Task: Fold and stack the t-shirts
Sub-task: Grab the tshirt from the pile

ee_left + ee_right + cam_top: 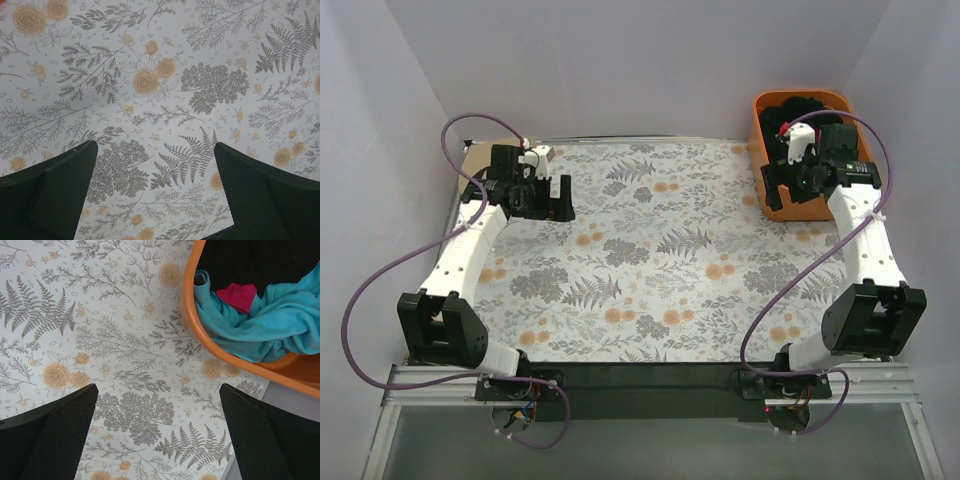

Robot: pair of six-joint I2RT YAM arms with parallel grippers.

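The t-shirts lie bunched in an orange tub (775, 205) at the far right. In the right wrist view a turquoise t-shirt (270, 320) spills against the tub's rim (192, 320), with a magenta-pink one (240, 295) and a black one (250, 260) behind it. From above only the black cloth (790, 110) shows. My right gripper (157, 390) (782, 188) hangs open over the sheet just outside the tub, holding nothing. Over the sheet's far left part my left gripper (155, 145) (558, 200) also stands open, with only the printed sheet between its fingers (55, 195).
A floral-patterned sheet (660, 250) covers the table between the arms. White walls close in the back and both sides. A tan patch (472, 160) shows at the far left corner behind the left arm; I cannot tell what it is.
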